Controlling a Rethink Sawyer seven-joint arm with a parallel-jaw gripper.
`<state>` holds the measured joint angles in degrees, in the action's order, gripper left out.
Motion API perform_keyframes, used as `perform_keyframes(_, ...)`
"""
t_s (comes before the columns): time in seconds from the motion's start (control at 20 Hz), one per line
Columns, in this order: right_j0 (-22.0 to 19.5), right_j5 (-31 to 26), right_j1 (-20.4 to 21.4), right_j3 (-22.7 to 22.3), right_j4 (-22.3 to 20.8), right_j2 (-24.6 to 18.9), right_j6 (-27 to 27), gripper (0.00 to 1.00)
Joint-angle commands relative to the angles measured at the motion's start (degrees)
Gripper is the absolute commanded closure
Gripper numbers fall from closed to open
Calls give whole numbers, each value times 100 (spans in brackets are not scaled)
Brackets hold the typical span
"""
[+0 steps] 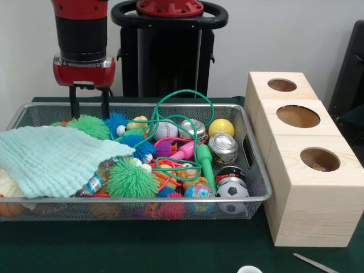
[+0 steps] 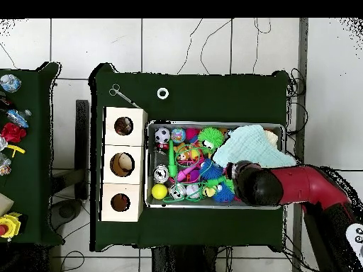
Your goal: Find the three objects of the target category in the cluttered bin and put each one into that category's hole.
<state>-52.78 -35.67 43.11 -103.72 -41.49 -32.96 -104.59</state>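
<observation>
The wire mesh bin [image 1: 142, 199] holds a heap of toys: spiky green balls [image 1: 131, 179], a baseball [image 1: 165, 131], a yellow ball [image 1: 221, 127], a small soccer ball [image 1: 232, 190], shiny metal tins [image 1: 222, 148] and a green jump rope [image 1: 206, 165]. My gripper [image 1: 89, 108] hangs open and empty over the bin's far left corner, fingertips just above a green spiky ball [image 1: 90, 126]. The mid-sized round hole [image 1: 319, 159] is in the nearest wooden cube; it also shows in the overhead view [image 2: 123, 126]. In the overhead view my arm [image 2: 283, 185] covers the gripper.
A pale green cloth [image 1: 54, 159] covers the bin's left part. Two more wooden cubes stand behind the first, with the widest hole [image 1: 298, 116] and the smallest hole [image 1: 282, 85]. Metal tweezers [image 1: 315, 263] and a white ring [image 2: 163, 93] lie on the green table.
</observation>
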Motion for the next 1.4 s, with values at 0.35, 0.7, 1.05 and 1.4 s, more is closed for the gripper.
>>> perform_keyframes(0.35,1037,-807,112,633,304,-511,740,0)
perform_keyframes(0.7,1821,-593,-824,1700,-32,-37,296,0)
perform_keyframes(1.05,2556,-809,-1423,2579,97,345,-156,0)
perform_keyframes(1.4,2548,-351,-1422,2178,147,685,-331,0)
